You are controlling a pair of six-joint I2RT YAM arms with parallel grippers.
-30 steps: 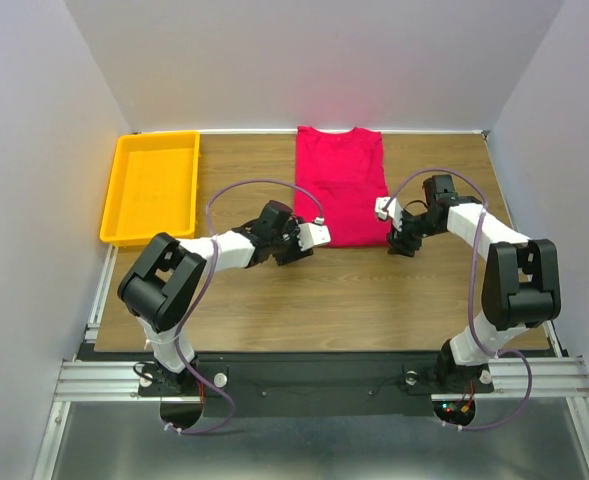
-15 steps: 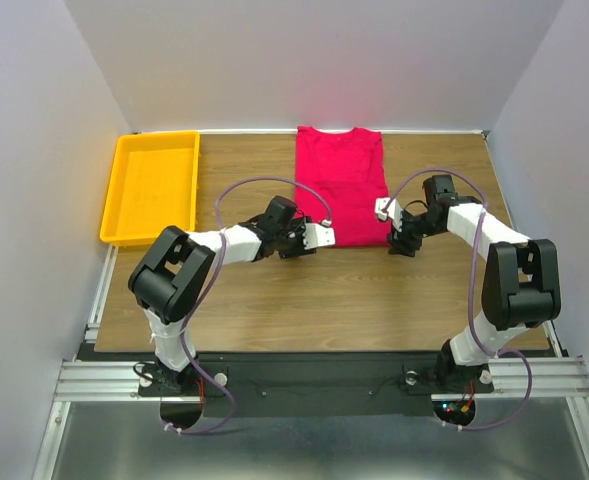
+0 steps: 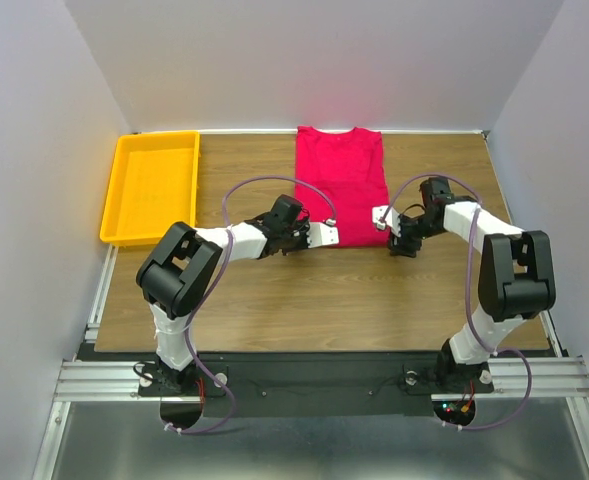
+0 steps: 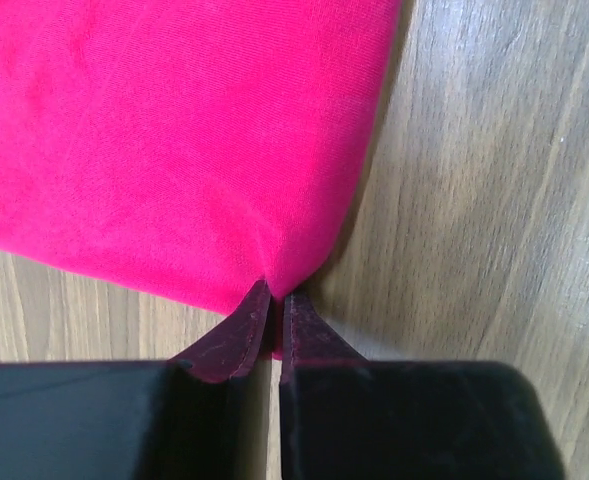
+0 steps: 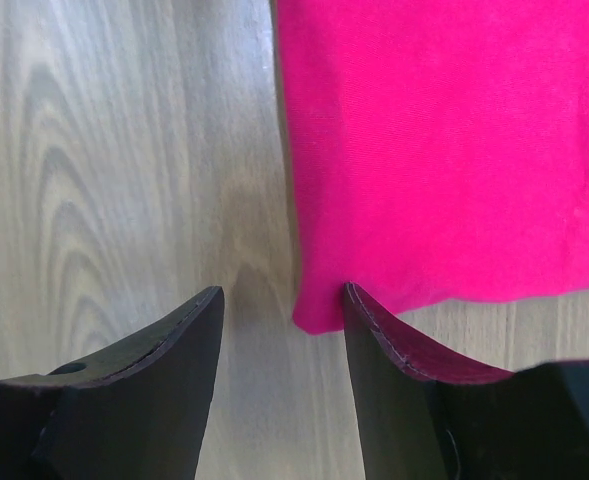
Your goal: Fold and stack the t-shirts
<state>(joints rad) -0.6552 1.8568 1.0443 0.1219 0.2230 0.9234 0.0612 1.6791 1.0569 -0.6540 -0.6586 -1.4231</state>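
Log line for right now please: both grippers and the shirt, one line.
left gripper: shut on t-shirt near-left hem corner | right gripper: open, straddling near-right hem corner | t-shirt: lying flat

No readable lettering, brand or number anywhere, t-shirt point(image 3: 340, 190) included.

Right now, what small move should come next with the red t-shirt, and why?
Probably close the right gripper: its jaws stand open astride one near corner of the t-shirt, while the left gripper is shut on the other near corner, so both could then lift.
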